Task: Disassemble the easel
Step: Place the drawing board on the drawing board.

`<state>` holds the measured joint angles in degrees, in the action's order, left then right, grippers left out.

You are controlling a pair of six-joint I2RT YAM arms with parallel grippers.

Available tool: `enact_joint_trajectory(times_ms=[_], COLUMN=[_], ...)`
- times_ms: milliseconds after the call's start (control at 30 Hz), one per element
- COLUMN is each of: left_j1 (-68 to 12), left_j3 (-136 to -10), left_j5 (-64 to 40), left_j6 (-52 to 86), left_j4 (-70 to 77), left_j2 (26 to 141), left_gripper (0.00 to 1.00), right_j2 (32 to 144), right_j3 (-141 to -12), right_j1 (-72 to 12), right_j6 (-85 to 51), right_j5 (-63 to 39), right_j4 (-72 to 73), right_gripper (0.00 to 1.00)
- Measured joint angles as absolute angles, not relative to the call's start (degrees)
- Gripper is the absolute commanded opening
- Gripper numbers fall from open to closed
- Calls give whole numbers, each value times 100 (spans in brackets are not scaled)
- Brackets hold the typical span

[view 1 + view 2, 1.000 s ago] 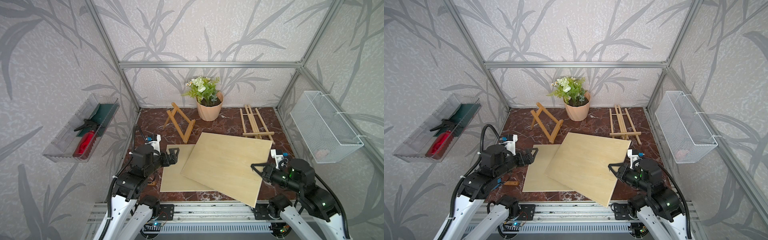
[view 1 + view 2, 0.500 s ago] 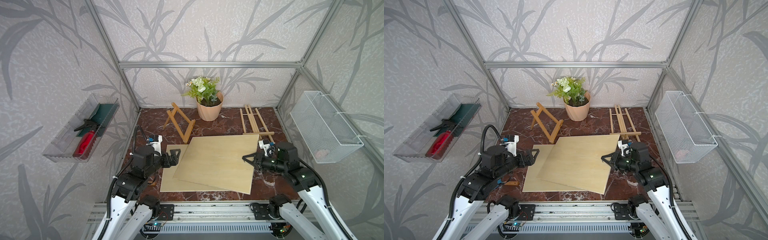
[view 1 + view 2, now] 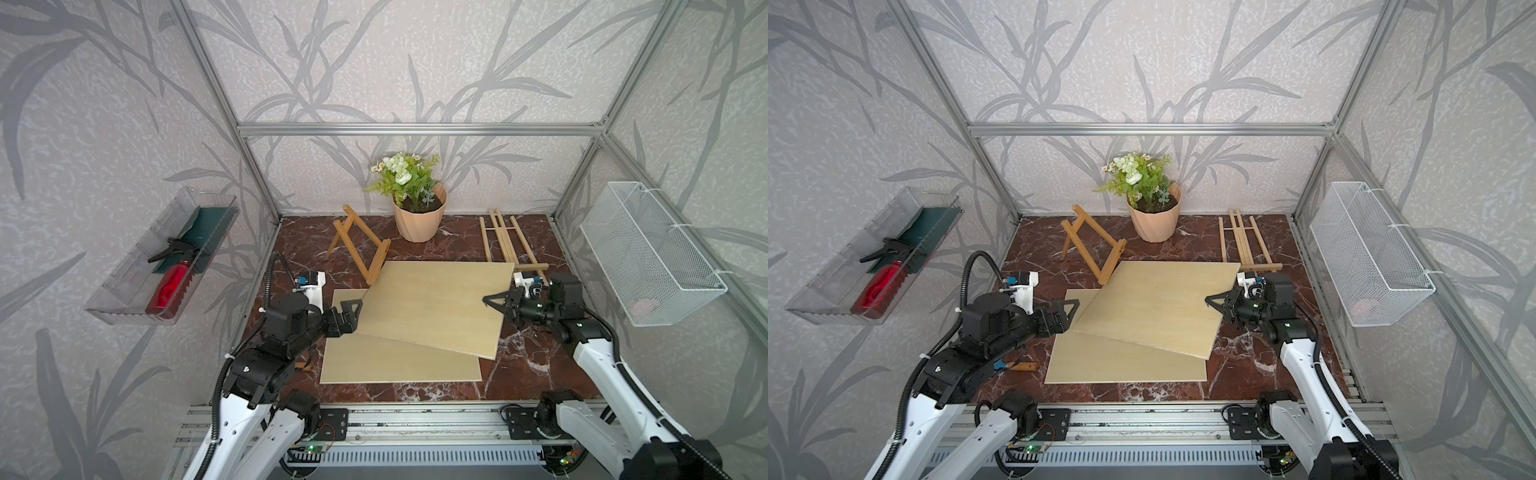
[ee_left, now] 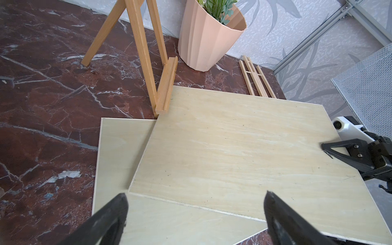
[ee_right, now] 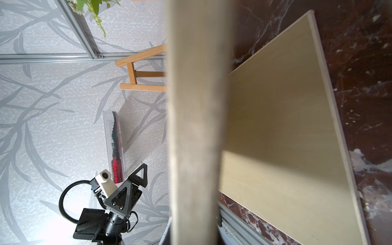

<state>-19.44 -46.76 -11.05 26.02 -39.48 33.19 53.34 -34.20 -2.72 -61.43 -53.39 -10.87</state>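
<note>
Right end effector (image 3: 489, 300) pinches upper board (image 3: 432, 307) — atop lower board (image 3: 386, 365).

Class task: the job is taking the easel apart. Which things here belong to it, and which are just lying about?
Likely the job: standing easel; upper board, gripped by the right gripper; lower board; flat easel frame; left gripper, jaws open.
Lying about: flowerpot; red spray bottle in clear tray; wire basket; small wooden-handled tool.
</note>
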Motion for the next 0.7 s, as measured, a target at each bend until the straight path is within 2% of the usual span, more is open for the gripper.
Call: enact_joint_trajectory(times_ms=[200, 700], left_j1=[-1946, -2062], left_j3=[-4676, -4676], left_j5=[-1105, -1100], left_j6=[2602, 2604], left_j4=[-3948, -3948], left_j2=[3301, 3232], left_gripper=[99, 99], right_j2=[5299, 4696], right_j3=[-3420, -3387], right_j1=[-263, -263], right_j6=[-5994, -5284], right_j5=[-5579, -5671], right_j4=[-987, -1975], right_gripper=[0, 0])
